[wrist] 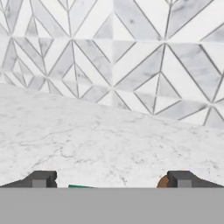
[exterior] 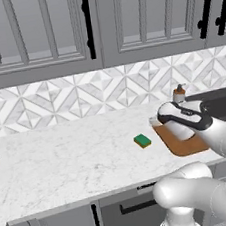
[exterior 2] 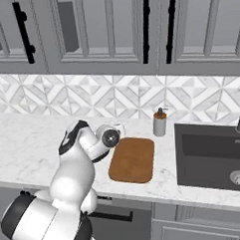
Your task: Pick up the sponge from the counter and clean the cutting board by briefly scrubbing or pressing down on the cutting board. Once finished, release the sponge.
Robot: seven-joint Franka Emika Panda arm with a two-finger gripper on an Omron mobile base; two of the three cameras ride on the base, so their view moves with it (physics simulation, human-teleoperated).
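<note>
left base view: high behind the arm, facing 12 o'clock over the counter (exterior: pixel 65 156).
right base view: same counter, board (exterior 2: pixel 132 159) shared.
hand view: low, close, facing the backsplash (wrist: pixel 131 57).

Grey cabinets (exterior: pixel 39 34) (black handles), geometric tiled backsplash (exterior 2: pixel 91 96), dark sink (exterior 2: pixel 213 154)

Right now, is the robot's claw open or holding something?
Gripper: open, holding nothing; the sponge lies on the counter.
</note>
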